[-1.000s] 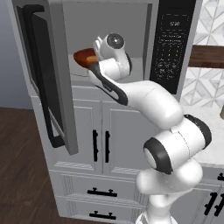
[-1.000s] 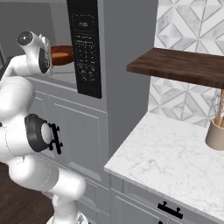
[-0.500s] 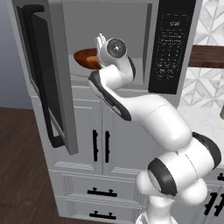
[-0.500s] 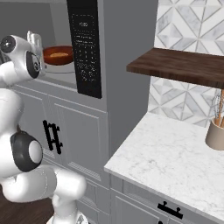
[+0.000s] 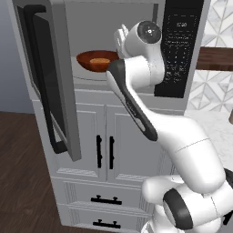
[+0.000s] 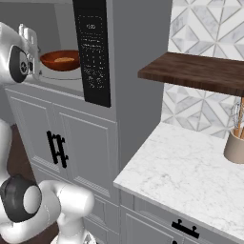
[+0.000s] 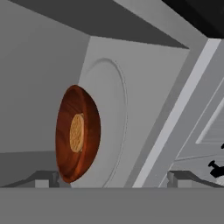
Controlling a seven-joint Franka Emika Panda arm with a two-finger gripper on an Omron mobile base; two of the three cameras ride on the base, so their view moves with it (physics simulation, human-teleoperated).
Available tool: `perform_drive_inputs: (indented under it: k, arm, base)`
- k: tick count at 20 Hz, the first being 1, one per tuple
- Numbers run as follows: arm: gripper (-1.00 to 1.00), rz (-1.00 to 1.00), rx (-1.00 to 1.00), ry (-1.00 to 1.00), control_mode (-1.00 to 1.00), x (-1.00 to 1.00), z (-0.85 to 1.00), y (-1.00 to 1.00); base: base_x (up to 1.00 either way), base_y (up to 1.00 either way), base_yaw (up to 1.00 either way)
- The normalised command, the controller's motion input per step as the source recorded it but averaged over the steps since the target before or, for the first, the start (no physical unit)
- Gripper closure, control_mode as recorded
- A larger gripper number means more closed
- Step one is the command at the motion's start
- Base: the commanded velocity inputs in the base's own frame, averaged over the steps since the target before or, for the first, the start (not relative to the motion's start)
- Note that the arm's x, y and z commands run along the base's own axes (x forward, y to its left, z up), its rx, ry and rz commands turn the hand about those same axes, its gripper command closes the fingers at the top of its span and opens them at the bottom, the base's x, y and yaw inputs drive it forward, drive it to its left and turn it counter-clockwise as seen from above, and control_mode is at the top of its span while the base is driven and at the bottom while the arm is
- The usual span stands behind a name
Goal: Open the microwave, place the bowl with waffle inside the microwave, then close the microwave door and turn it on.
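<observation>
Microwave (image 5: pixel 113 41) cavity holds bowl with waffle (image 5: pixel 96 61); arm raised, claw (image 7: pixel 112 178) open, empty.

The white arm rises from the base at about five o'clock in the left base view, bends at a dark elbow joint, and reaches up toward eleven o'clock. Its wrist sits high, with the hand rolled on its side. The gripper (image 5: pixel 121 37) points away from the cameras, toward ten o'clock from the wrist. In the hand view its two dark fingertips (image 7: pixel 45 176) stand well apart near the bottom edge, one at seven o'clock, one at five o'clock, holding nothing.
</observation>
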Motion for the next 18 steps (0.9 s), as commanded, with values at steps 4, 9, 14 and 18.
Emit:
perform_drive_inputs:
  k: [4,9,14,18]
  arm:
    - [-1.00,0.01,0.00,-0.12,-1.00,-1.00,-0.14,-0.24]
    - [-1.00,0.00,0.00,-0.08,-1.00,-1.00,-0.08,-0.20]
    - [-1.00,0.00,0.00,0.00,-1.00,-1.00,0.01,-0.01]
    - [-1.00,0.00,-0.01,0.00,-1.00,-1.00,0.17,0.00]
  base:
    - [0.00,0.00,0.00]
    - [0.00,0.00,0.00]
    - [0.00,0.00,0.00]
    - [0.00,0.00,0.00]
